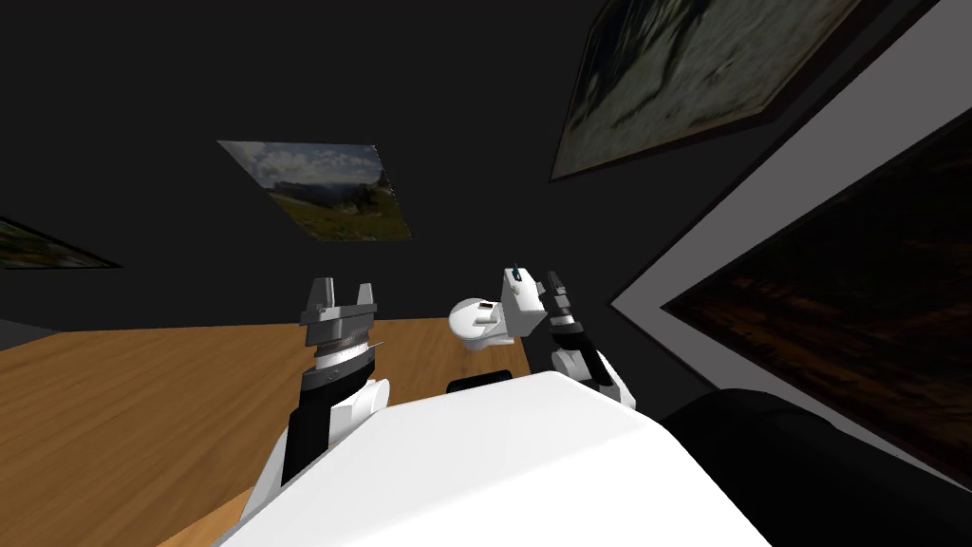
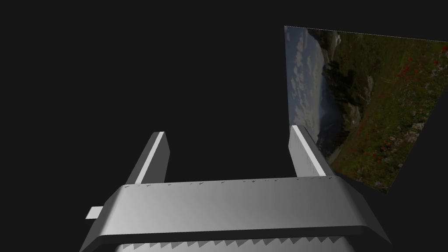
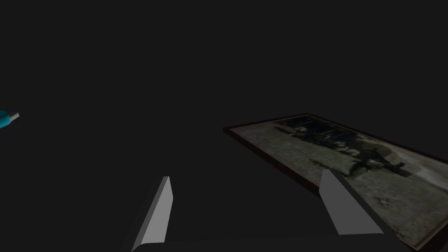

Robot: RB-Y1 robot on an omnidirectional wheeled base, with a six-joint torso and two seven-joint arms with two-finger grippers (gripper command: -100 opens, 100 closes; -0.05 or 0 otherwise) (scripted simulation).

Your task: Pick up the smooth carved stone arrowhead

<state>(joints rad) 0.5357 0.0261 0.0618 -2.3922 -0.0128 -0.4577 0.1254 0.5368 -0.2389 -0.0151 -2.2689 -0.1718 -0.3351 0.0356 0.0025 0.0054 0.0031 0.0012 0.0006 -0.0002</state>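
Facing a dark wall [image 1: 190, 76], the robot holds both arms up ahead of its chest. The head view gives the wider scene: a wooden floor [image 1: 114, 427] spreads below and behind the left pincer [image 1: 344, 290], and a landscape picture [image 1: 323, 190] hangs on the wall beyond its fingertips. The left wrist view brings that picture up close beside one finger, with cloud, a dark hillside and red flowers. It also shows the two fingers spread wide apart.

The right pincer [image 3: 246, 174] is spread open as well, with a dim framed picture [image 3: 350, 162] beyond one finger. In the head view it stands well apart from the left pincer and just beside a white rounded shape [image 1: 484, 323]; what that shape is cannot be told. The right wrist view catches a small teal piece [image 3: 6, 118] far off to the side of the other finger.

Where the arrowhead lies cannot be told from these views.
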